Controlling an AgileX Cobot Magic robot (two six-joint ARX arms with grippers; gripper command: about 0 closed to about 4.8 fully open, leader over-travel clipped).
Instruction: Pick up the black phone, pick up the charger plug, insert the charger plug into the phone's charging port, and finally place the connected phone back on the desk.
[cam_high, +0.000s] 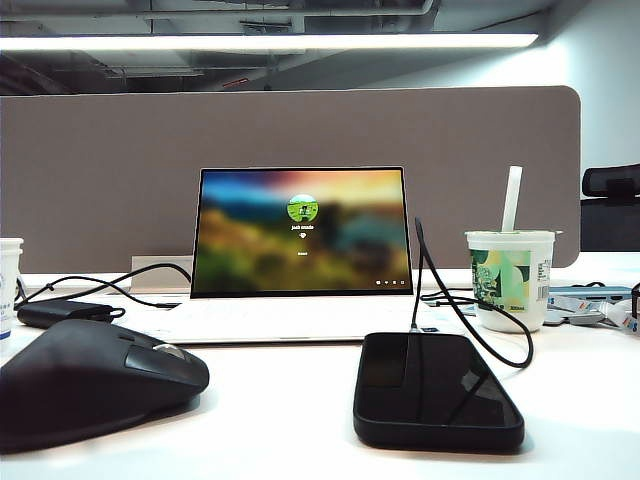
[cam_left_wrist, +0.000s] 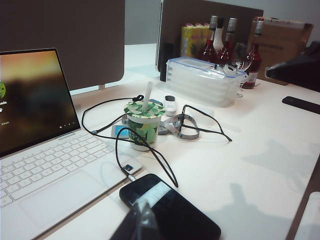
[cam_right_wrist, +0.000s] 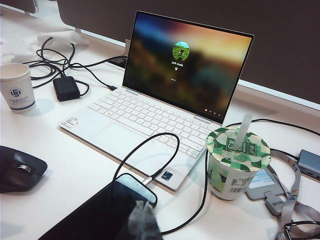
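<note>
Nearest in the exterior view, lower right, the black phone (cam_high: 435, 385) lies flat, screen up, on the white desk (cam_high: 280, 420), w/ the mouse (cam_high: 95, 375) at lower left, well apart. Neither arm shows in that view. In the wrist views the left gripper (cam_left_wrist: 142, 217) and right gripper (cam_right_wrist: 144, 220) are blurry tips hanging over the phone. Both are pinched closed w/ nothing between the fingers, and neither touches the phone. The plug (cam_right_wrist: 148, 180) sits against the phone's short far edge and looks seated, but the port itself is hidden, so that's a judgement. The task looks near done, w/ the job now being to clear out cleanly. Back both arms off straight up and away, not sideways, since the thin cable (cam_high: 470, 320) loops up just behind the phone, right of centre, and a snag would yank the plug. Watch the cup (cam_high: 510, 275) w/ straw at mid right, as the cable curls by its base. Behind, at centre, are the open laptop (cam_high: 300, 235) and, at far left, a small power brick (cam_high: 60, 312).
</note>
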